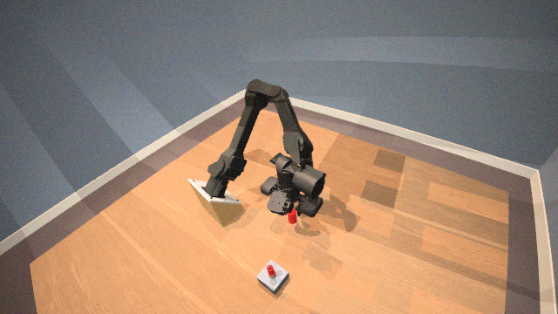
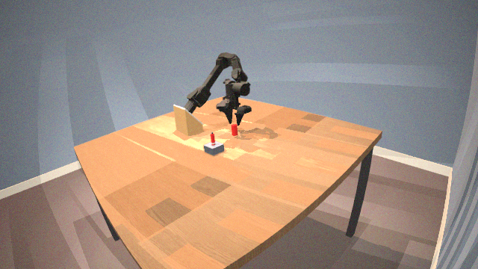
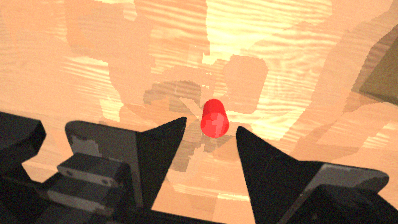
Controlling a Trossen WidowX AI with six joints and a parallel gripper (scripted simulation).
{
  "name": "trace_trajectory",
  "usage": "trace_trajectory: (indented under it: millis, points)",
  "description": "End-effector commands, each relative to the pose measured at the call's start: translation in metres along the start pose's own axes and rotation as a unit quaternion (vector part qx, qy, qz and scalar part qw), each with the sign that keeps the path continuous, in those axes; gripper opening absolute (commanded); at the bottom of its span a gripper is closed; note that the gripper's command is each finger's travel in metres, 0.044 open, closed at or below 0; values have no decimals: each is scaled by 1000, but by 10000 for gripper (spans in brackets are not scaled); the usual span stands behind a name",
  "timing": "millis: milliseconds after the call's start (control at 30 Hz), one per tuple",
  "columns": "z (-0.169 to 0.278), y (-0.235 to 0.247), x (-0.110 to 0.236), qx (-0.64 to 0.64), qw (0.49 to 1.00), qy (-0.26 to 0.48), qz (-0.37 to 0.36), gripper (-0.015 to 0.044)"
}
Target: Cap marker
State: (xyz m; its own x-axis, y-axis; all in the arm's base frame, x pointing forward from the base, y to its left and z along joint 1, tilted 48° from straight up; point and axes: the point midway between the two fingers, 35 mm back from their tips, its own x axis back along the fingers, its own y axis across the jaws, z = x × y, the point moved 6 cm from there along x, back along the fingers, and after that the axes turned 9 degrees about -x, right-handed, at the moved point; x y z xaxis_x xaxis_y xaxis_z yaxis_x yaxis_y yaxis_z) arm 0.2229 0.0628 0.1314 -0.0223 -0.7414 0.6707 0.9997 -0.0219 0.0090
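The red cap stands upright on the table. The red marker stands upright in the grey holder block, its dark tip bare and pointing up in the exterior view. My gripper is open and points down, its fingertips just above the cap. In the wrist view the cap shows between the two fingertips, with a gap on each side. In the top view the gripper body hides the fingertips and partly covers the cap's top.
The arm's base stands on a slanted wedge mount with a white top plate, left of the cap in the top and exterior views. The holder block is on the near side of the cap in the top and exterior views, a short way from it.
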Motion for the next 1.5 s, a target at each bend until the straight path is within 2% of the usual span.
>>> trace_trajectory:
  millis: [0, 733, 833, 1167, 1300, 1467]
  points:
    - [-1, -1, -8, -3, 1000, 2, 3, 243]
    - [1, -3, -40, -3, 1000, 5, 3, 243]
    - [1, -3, -40, -3, 1000, 5, 3, 164]
    - [1, -3, -40, -3, 1000, 5, 3, 98]
    - [0, -2, -35, -3, 1000, 3, 3, 0]
    - [0, -1, -24, -3, 1000, 2, 3, 0]
